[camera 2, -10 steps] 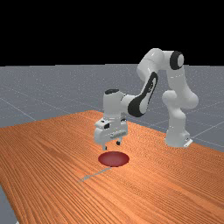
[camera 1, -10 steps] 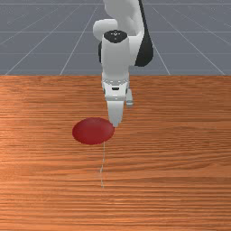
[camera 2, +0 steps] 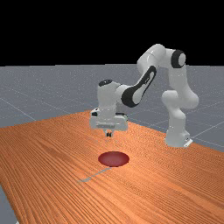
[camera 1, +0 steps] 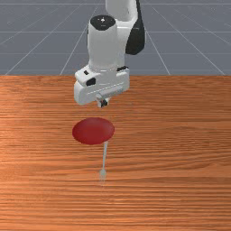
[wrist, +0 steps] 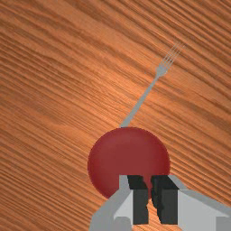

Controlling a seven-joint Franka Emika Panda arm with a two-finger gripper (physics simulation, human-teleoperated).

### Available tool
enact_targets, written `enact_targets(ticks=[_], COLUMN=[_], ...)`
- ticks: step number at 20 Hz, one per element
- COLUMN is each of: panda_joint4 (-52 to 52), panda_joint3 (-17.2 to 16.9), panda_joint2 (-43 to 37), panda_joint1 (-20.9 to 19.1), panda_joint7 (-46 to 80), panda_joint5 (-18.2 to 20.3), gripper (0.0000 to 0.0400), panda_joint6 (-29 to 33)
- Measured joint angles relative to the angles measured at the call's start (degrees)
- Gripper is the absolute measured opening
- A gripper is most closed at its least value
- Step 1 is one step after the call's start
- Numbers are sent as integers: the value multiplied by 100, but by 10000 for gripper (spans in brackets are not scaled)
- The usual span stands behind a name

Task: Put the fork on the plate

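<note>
The slim grey fork point(wrist: 161, 70) lies on the orange-brown wooden counter point(camera 1: 180, 180), outside the dark red round plate point(camera 1: 93, 131), its handle end right at the rim, though I cannot tell if they touch, and its tines pointing away. I hang raised above the counter, my fingers point(camera 2: 109, 134) a narrow gap apart with nothing between them, covering part of the plate's edge away from the fork in the wrist view.
</note>
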Motion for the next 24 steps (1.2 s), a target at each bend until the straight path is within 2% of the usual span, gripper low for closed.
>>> enact_targets(ticks=[2, 4, 8, 11, 12, 13, 14, 15, 17, 21, 23, 24], panda_joint4=[234, 366, 525, 1187, 1487, 1751, 2001, 2219, 2439, 2652, 2821, 2854], panda_joint3=[-254, -361, -359, -232, -192, -163, -137, -113, -59, 31, 22, 23], panda_joint2=[130, 215, 373, 1058, 1373, 1692, 1993, 2273, 2726, 3506, 3625, 3642], panda_joint1=[186, 245, 252, 183, 147, 109, 70, 36, -18, -86, -107, -117], panda_joint7=[1985, 2872, 3309, 3353, 3349, 3352, 3353, 3344, 3242, 3137, 3241, 3287], panda_joint5=[228, 392, 623, 879, 939, 984, 1023, 1057, 1096, 1150, 1141, 1138], gripper=[12, 5, 1, 0, 157, 252, 310, 346, 380, 397, 356, 349], panda_joint6=[-397, -613, -583, -399, -330, -255, -149, 36, 452, 1027, 1047, 1027])
